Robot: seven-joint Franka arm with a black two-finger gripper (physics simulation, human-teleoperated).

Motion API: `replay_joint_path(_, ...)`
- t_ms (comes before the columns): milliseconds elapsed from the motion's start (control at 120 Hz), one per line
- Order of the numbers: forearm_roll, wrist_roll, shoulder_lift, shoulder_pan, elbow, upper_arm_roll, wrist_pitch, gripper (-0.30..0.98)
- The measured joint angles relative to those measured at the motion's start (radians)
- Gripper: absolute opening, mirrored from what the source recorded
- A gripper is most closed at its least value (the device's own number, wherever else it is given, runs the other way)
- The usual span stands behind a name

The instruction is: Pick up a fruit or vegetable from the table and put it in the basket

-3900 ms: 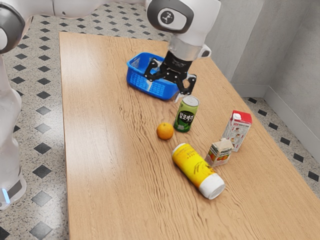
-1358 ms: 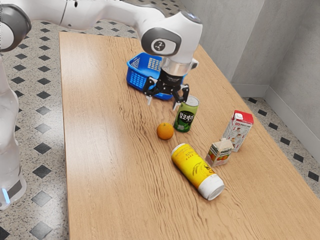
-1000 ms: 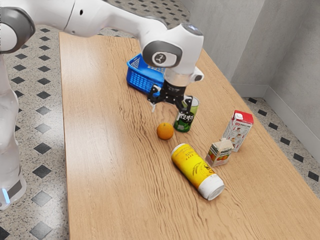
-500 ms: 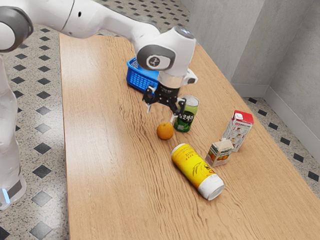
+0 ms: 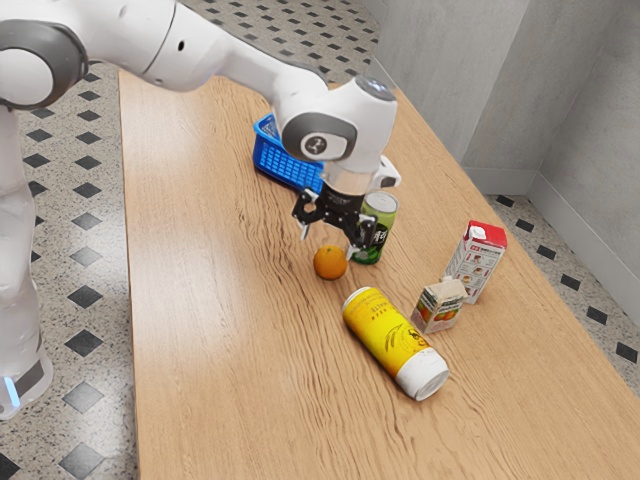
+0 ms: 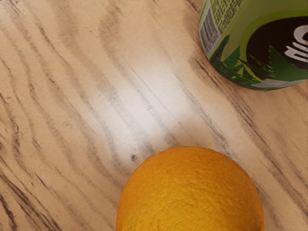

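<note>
The exterior view looks from the arm's (image 5: 240, 60) side, raised above the table (image 5: 200, 330) and well back from the gripper (image 5: 328, 246), facing obliquely down past it toward the basket (image 5: 285, 165) beyond. The yellow tube (image 5: 385, 335) lies on this camera's side of the gripper. The wrist view rides above the fingertips and faces down, close to the tabletop. Both views share the orange (image 5: 330, 263) just below the gripper, the green can (image 5: 380, 211) beside it and some wood around them.
</note>
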State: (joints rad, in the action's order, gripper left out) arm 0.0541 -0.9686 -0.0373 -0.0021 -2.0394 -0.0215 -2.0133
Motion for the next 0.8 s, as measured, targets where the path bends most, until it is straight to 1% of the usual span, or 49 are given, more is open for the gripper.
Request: replay_joint_path(800,-0.010,0.032,0.044,-0.005,0.006,0.003,-0.036,0.69)
